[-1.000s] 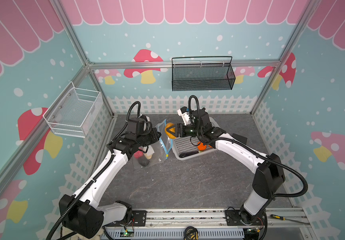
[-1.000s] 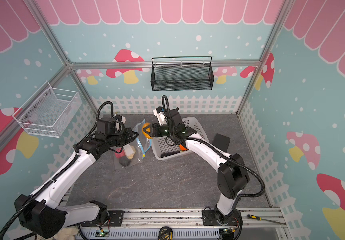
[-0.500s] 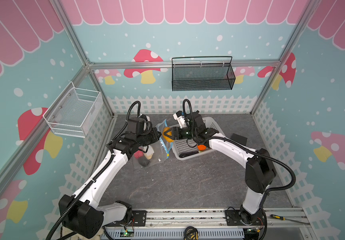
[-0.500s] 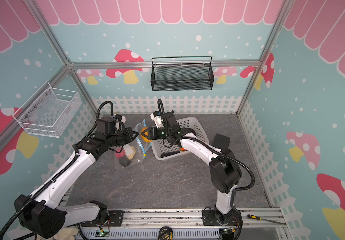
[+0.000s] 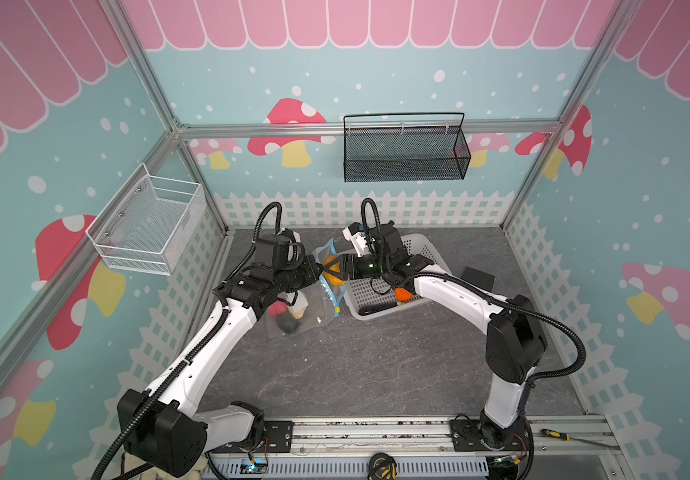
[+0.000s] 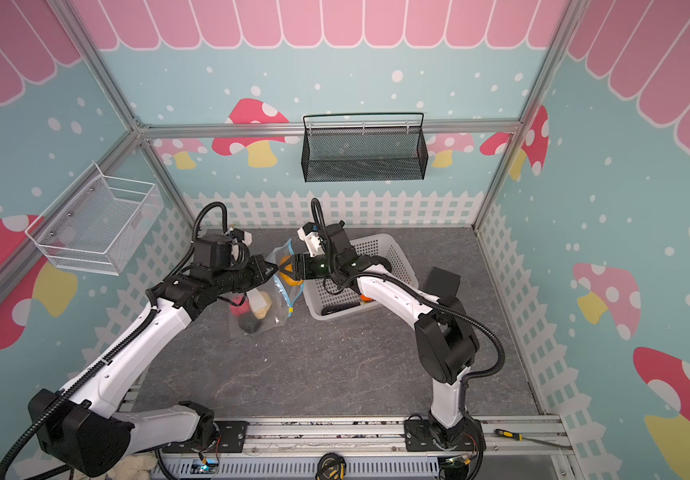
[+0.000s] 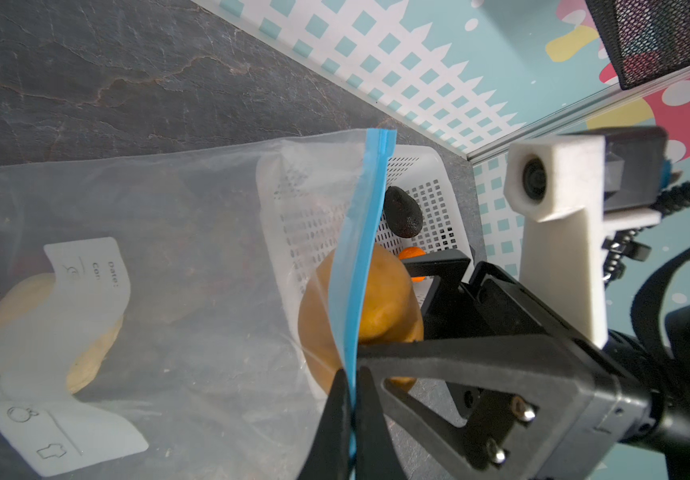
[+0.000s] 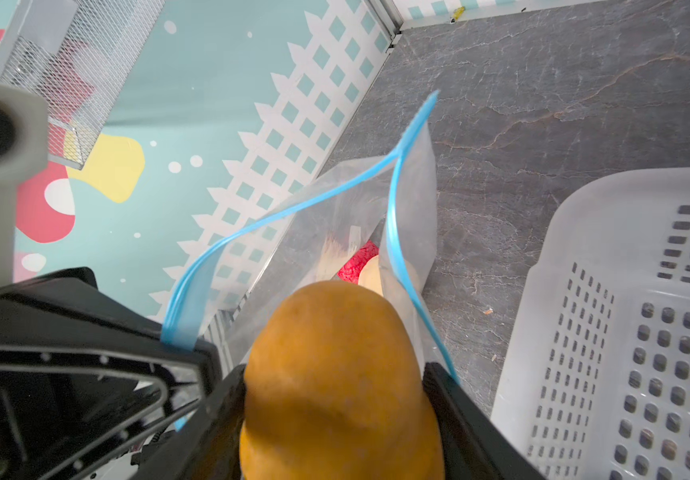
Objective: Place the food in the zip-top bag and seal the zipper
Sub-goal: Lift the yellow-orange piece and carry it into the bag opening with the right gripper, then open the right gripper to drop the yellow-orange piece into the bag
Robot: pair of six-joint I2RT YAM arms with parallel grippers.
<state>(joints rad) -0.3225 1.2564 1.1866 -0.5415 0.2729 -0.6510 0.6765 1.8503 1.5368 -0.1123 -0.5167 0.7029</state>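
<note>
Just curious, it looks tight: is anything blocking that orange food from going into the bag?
Nothing visible does. The left gripper pinches the zipper, holding the zip-top bag open; the yellow-orange food in the right gripper sits at its mouth.

Seemingly a robot test cell: mushroom-print walls, aluminium frame.

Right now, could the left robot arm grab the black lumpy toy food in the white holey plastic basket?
Probably not. The left gripper is shut on the blue zipper strip of the clear plastic bag, and the right gripper, holding yellow-orange toy food, sits between it and the black toy in the basket.
</note>
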